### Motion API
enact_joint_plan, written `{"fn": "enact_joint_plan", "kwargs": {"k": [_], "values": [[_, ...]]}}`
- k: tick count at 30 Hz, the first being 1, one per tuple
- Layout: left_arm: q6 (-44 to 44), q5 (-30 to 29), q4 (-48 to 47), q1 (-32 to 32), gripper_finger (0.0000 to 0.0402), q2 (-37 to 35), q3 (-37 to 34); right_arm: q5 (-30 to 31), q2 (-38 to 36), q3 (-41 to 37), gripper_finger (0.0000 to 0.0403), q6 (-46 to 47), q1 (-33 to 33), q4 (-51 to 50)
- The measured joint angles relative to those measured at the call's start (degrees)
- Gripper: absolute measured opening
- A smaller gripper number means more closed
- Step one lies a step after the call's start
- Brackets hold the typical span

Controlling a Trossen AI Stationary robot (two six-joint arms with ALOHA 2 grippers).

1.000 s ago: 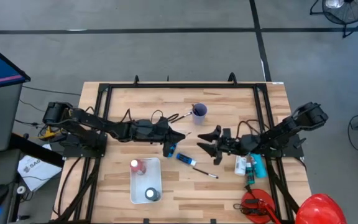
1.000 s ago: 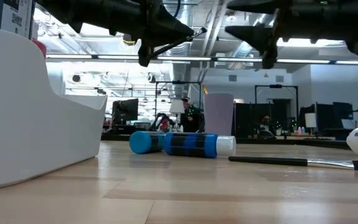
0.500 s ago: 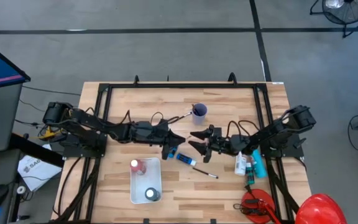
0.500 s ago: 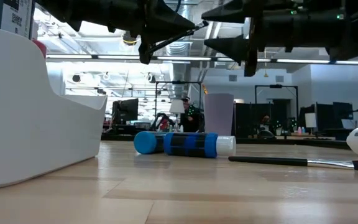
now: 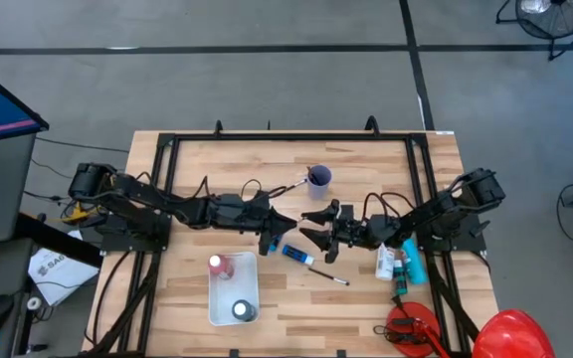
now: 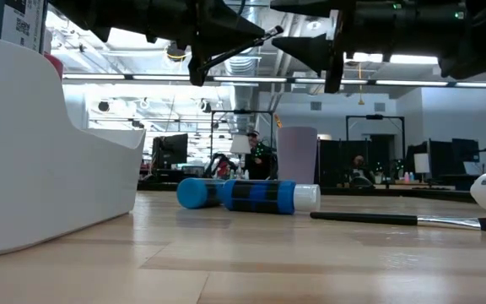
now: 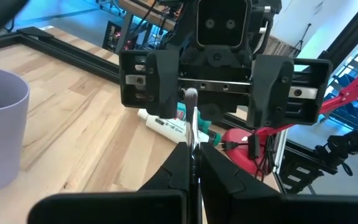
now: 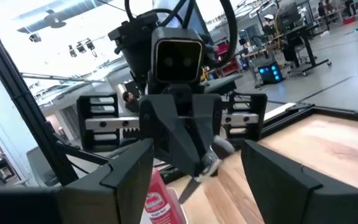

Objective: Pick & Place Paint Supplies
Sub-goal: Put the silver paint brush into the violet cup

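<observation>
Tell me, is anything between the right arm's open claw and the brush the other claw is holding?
Nothing visible. The right gripper faces the left gripper, which pinches the brush, across a bare gap in the air. The dark blue bottle lies lower, on the table.

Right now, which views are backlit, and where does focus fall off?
Low view: bright ceiling lights leave both arms as dark silhouettes, the white bin nearby looks soft, the blue bottle is crisp. Right wrist view: washed-out bright background, the left hand dark against it. Left wrist view: the purple cup is blurred at the edge.
</observation>
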Motion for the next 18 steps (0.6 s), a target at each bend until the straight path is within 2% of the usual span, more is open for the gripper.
{"fn": "enact_joint_plan", "kwargs": {"k": [8, 18], "values": [[-0.02, -0.02, 0.06, 0.00, 0.0005, 0.01, 0.02, -0.02, 0.00, 0.69, 0.0219, -0.44, -0.03, -1.75], [-0.04, 0.00, 0.06, 0.00, 0.0005, 0.01, 0.02, -0.01, 0.00, 0.69, 0.0124, -1.04, -0.37, -1.72]]}}
